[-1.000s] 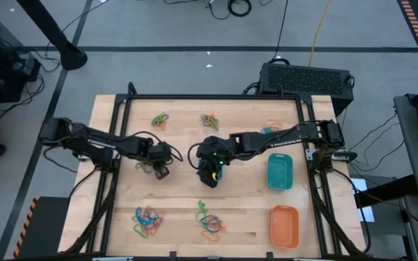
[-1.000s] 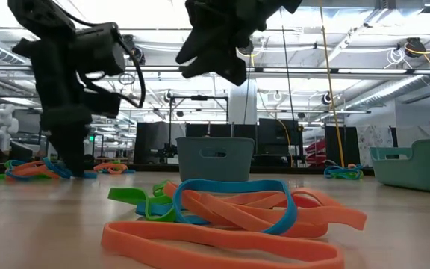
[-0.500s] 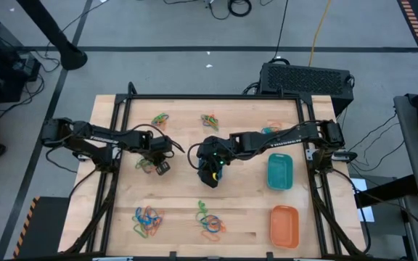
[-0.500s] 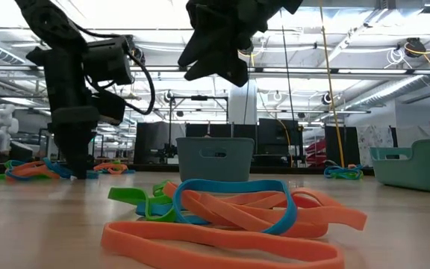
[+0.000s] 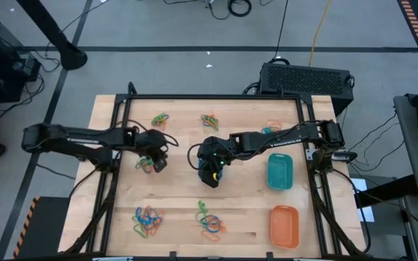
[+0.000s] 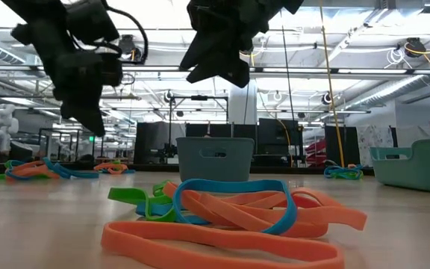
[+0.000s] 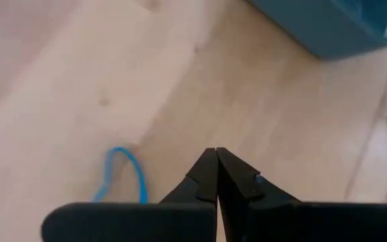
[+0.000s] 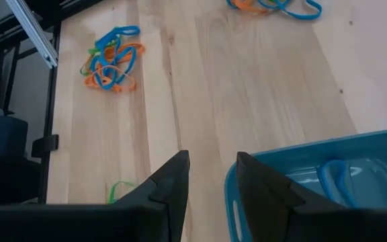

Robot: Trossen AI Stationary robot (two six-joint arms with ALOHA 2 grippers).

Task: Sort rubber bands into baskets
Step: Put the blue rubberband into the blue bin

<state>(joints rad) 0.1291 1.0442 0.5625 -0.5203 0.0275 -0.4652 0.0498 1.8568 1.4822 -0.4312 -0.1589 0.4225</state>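
The left gripper hung above the worktop, on the side of the blue basket away from the teal basket. Its fingers were pressed together with no gap. A blue band showed beside them, running out of sight behind one finger; whether it was pinched could not be told. The right gripper waited directly over the blue basket, fingers narrowly apart and empty, with one blue band lying in the tub below.

If the band was caught, the step in hand looked like a carry across to the blue basket. Doing it well would mean keeping the fingers tight and high enough to clear the tub's wall, and letting go only once over the opening. The waiting right arm crowded that opening, so an approach from the basket's free side seemed wise.

Loose piles of bands lay spread over the worktop, some of them near the blue basket. The orange basket sat in front of the teal one, near the worktop's edge rail.
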